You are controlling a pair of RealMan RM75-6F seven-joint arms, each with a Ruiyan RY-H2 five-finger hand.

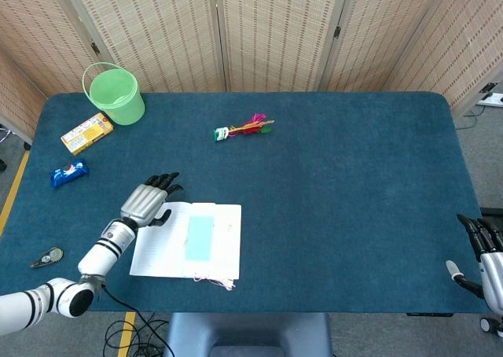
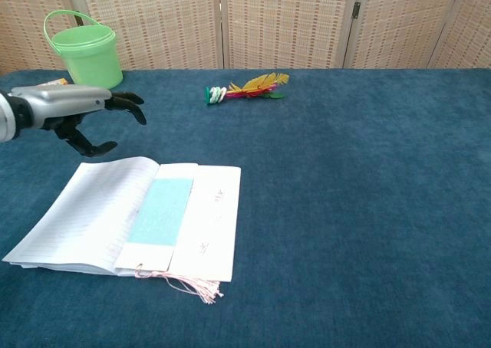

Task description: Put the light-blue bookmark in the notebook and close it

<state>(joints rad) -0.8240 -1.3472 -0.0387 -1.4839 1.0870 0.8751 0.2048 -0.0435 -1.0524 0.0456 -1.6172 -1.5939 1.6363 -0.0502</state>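
Notebook [image 2: 115,218] open on near-left of table [image 1: 354,184]; light-blue bookmark [image 2: 161,210] flat on its page by spine, tassel off near edge. My left hand [image 2: 88,114] raised just beyond far-left corner, fingers spread wide, empty. Right hand [image 1: 489,264] at near-right table edge; I cannot tell finger state.
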